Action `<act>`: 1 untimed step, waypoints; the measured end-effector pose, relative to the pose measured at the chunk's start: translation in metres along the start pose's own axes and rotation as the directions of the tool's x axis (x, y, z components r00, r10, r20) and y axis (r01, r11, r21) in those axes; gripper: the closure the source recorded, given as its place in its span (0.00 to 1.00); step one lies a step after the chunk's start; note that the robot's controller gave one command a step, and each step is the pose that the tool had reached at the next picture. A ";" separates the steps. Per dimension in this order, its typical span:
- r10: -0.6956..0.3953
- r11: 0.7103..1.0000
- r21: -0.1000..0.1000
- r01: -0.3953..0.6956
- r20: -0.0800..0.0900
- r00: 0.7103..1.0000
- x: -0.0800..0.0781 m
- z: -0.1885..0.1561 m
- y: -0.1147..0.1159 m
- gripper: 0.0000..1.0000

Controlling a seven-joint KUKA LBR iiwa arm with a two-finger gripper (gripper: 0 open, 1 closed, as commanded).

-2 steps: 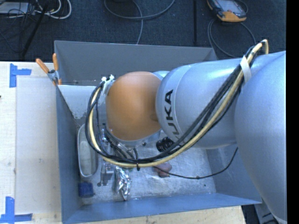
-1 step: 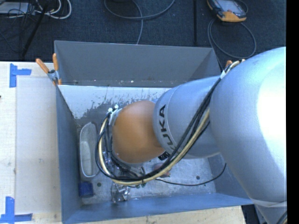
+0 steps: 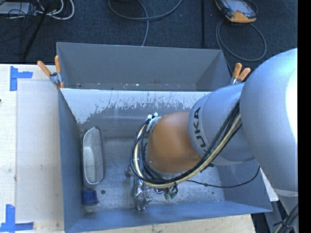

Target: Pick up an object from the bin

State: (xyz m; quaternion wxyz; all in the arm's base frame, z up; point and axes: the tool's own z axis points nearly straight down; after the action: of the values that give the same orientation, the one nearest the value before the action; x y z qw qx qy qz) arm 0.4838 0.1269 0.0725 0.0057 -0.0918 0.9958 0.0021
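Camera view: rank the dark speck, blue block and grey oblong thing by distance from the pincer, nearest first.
1. dark speck, bin floor just left of the pincer.
2. blue block, bin's lower-left corner.
3. grey oblong thing, along the left wall, farther up.

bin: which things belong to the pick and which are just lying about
Job: gripper, low in the bin; silvery oblong dish and small blue object at its left.
Lying about: cables and an orange-black device on the floor beyond.

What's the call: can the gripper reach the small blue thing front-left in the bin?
Probably yes: bare floor lies between the gripper and the blue thing. The left wall and silver oval dish close by may crowd a grasp.
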 end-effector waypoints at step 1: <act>-0.002 1.000 0.001 0.002 -0.009 1.000 0.002 0.000 0.001 1.00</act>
State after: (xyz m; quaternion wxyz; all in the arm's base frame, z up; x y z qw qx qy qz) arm 0.4820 0.1279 0.0726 0.0012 -0.0927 0.9957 0.0014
